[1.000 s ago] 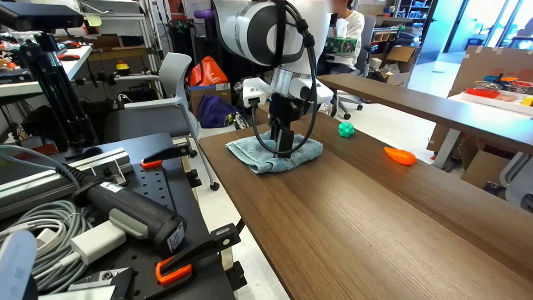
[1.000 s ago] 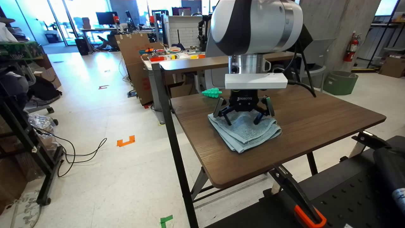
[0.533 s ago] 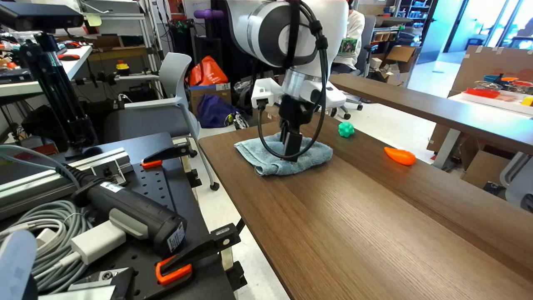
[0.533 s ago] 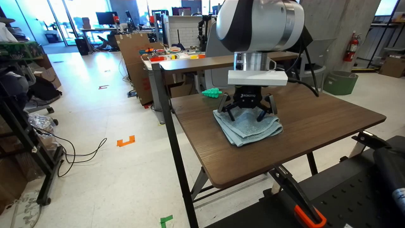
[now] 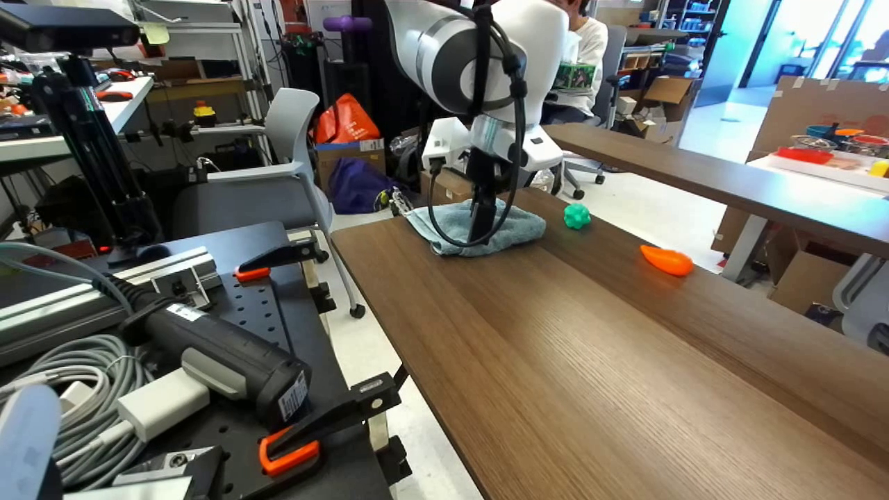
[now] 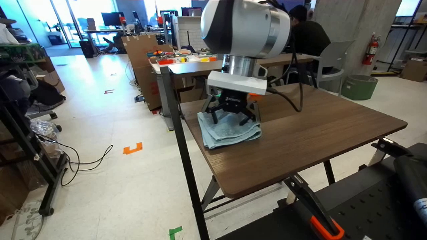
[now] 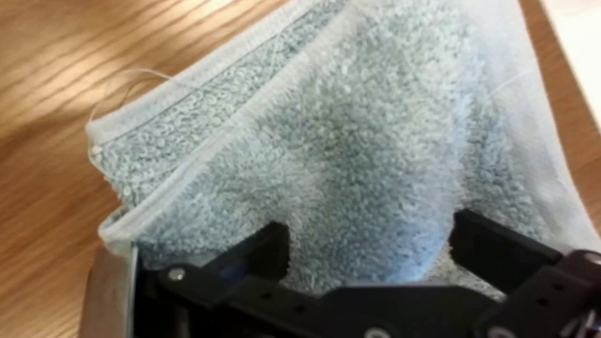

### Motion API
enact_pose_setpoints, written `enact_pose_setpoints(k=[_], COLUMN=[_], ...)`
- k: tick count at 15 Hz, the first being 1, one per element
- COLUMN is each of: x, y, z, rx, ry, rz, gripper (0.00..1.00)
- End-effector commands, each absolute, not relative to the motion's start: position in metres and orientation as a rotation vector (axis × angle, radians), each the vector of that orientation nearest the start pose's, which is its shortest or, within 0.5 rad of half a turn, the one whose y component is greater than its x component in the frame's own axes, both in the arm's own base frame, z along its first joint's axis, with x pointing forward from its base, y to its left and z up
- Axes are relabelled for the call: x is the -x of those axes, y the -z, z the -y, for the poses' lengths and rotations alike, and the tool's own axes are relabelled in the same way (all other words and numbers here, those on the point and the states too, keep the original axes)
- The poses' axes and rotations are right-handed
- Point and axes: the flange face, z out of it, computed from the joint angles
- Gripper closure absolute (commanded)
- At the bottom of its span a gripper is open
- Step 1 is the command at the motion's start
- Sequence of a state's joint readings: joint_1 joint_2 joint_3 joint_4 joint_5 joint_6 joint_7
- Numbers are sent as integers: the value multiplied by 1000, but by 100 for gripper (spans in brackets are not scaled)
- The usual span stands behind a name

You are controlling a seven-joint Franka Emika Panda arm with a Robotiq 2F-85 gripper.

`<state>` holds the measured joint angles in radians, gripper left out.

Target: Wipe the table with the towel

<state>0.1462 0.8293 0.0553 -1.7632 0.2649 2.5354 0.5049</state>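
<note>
Gripper (image 7: pixel 369 230) spread wide, nothing pinched, tips apparently down on the folded towel (image 7: pixel 338 141). In an exterior view the towel lies at the far end of the table (image 5: pixel 590 333), green object (image 5: pixel 576 216) close on the towel's right, orange object (image 5: pixel 667 261) farther right. Wiping, I judge: I should press evenly so it follows, sweep slowly, avoid bunching.

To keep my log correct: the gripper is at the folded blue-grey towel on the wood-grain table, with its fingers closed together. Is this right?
Not quite: the fingers are apart, not closed together; the wrist view shows the towel through their gap. The gripper is indeed at the folded blue-grey towel on the wood-grain table.
</note>
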Motion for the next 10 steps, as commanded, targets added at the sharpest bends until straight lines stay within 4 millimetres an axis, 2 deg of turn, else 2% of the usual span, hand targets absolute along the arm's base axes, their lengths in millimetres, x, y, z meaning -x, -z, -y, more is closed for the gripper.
enact_pose_setpoints(k=[1,3,5,7,10], x=[-641,-646,-651,-652,-650], y=[-90,-99,-100,-96,-77], z=[-177,-190,-180,-154,-93], rx=[2805,2791,2785,2789,2801], ry=[-92,-33,7,21,26], rz=[-774,-753,-774,-820,-966], gripper=[0,0,0,0,0])
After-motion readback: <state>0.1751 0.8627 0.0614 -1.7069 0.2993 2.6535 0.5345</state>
